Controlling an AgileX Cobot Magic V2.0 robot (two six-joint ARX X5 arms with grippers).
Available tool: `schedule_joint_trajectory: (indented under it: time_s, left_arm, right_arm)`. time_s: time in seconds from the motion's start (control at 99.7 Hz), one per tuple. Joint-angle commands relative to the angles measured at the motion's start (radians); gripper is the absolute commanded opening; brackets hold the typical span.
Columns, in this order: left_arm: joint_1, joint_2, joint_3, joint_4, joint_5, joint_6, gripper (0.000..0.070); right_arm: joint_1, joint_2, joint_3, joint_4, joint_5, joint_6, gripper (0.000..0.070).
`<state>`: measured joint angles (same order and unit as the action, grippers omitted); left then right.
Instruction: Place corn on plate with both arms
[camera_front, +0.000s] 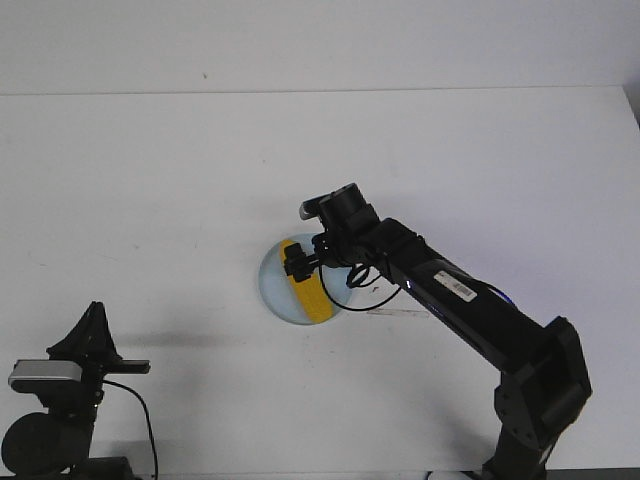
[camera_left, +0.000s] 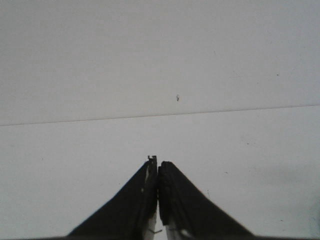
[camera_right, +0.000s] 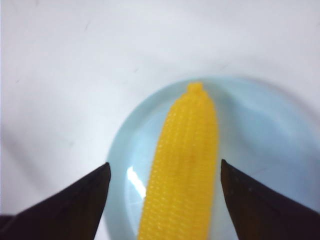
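While the corn cob (camera_front: 305, 283) lies flat inside the pale blue plate (camera_front: 272, 282) near the middle of the white desk (camera_front: 150, 180), the right gripper (camera_front: 298, 262) hangs directly over the plate with its jaws spread wide on either side of the cob, clear of it in the right wrist view, where the cob (camera_right: 184, 165) runs up the plate (camera_right: 260, 125) with its tapered tip near the far rim. Well away from the plate, at the desk's near left corner, the left gripper (camera_front: 95, 325) sits with its jaws pressed together, empty.
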<state>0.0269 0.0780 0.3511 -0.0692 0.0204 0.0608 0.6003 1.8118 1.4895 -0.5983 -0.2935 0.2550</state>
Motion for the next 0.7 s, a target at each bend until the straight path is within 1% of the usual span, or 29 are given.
schedule_joint_trajectory:
  time_s: [0.0,0.11,0.181,0.231,0.281,0.431,0.622,0.692]
  left_arm:
    - [0.002,-0.002,0.008,0.011,-0.006,0.005,0.0009]
    - [0.002,-0.002,0.008,0.011,-0.006,0.005,0.0009]
    - [0.002,-0.002,0.008,0.011,-0.006,0.005,0.0009]
    - [0.002,-0.002,0.008,0.011,-0.006,0.005,0.0009]
    - [0.002,-0.002,0.008,0.011,-0.006,0.005,0.0009]
    - [0.002,-0.002,0.008,0.011,-0.006,0.005,0.0009]
    - [0.002,-0.002,0.008,0.011,-0.006,0.005,0.0009]
    - [0.002,-0.002,0.008,0.011,-0.006,0.005,0.0009]
  right_arm:
    - [0.004,-0.024,0.019,-0.005,0.067,-0.077,0.0438]
    - [-0.011,-0.088,0.001,-0.023,0.200,-0.177,0.0238]
    - [-0.026,-0.135,-0.031,-0.014,0.270,-0.218,0.0127]
    - [-0.042,-0.172,-0.069,0.007,0.292,-0.238,0.0063]
    - [-0.062,-0.213,-0.117,0.040,0.294,-0.253,0.0019]
    - [-0.154,-0.364,-0.311,0.198,0.293,-0.256,0.0015]
    - [-0.337,-0.591,-0.599,0.525,0.293,-0.262,0.0015]
    - [-0.401,-0.660,-0.689,0.620,0.294,-0.289,0.0015]
